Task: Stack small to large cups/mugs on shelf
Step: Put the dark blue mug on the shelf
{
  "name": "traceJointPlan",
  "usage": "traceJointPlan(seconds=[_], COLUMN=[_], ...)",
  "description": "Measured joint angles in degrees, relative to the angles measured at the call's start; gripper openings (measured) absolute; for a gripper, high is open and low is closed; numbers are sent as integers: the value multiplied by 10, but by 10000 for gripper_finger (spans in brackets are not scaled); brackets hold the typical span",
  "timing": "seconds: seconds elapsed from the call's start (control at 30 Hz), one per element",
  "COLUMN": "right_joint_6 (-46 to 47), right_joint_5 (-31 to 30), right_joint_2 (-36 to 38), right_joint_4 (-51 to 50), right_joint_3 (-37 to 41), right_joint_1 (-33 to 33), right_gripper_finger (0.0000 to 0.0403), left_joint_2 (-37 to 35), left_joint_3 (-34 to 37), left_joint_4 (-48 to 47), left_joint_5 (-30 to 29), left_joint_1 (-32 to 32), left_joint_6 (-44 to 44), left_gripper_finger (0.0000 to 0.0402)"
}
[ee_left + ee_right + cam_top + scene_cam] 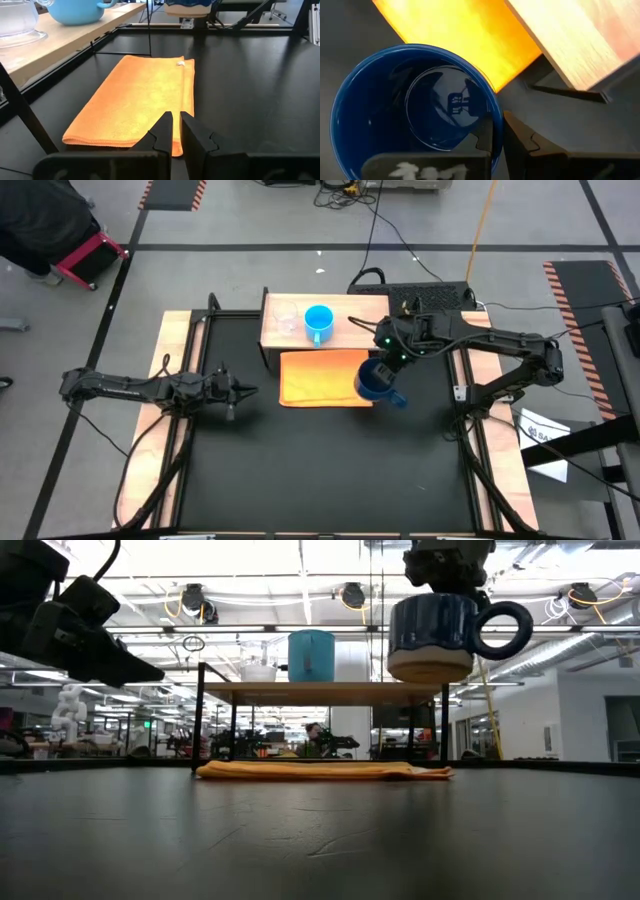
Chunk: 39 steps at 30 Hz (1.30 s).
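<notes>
Fingers of the right gripper [497, 145] are clamped on the rim of the dark-blue mug [376, 379], held in the air over the orange cloth's [318, 377] right edge. The low and left wrist views confirm the lift. The light-blue mug [318, 321] and glass cup [286, 319] stand on the shelf [355, 332]. The left gripper [176, 131], fingers nearly closed and empty, waits left of the cloth.

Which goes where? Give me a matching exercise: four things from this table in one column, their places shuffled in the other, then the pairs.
Things:
1. dark-blue mug
2. light-blue mug
3. glass cup
4. orange cloth

Places:
A. flat on the table in front of the shelf
B. on the shelf, beside the glass cup
C. held in the air by the right gripper
D. on the shelf, nearer its left end

Pairs: 1-C, 2-B, 3-D, 4-A
</notes>
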State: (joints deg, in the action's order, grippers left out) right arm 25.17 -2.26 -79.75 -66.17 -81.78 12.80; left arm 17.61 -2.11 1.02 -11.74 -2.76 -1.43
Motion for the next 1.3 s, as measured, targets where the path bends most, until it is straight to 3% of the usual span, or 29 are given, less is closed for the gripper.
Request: traceJointPlan(seconds=[0.37, 0.93, 1.3], right_joint_6=[-8, 36, 31], right_joint_5=[-53, -85, -114], right_joint_2=[37, 109, 150], right_joint_4=[-18, -91, -85], right_joint_3=[0, 0, 7], right_joint_1=[-28, 7, 6], right_gripper_finger=[10, 10, 10], left_joint_2=[0, 0, 0], left_joint_3=[0, 0, 0], left_joint_4=[0, 0, 0], left_joint_5=[18, 18, 19], left_joint_1=[0, 0, 0], left_joint_6=[-11, -18, -17], left_gripper_finger=[37, 37, 37])
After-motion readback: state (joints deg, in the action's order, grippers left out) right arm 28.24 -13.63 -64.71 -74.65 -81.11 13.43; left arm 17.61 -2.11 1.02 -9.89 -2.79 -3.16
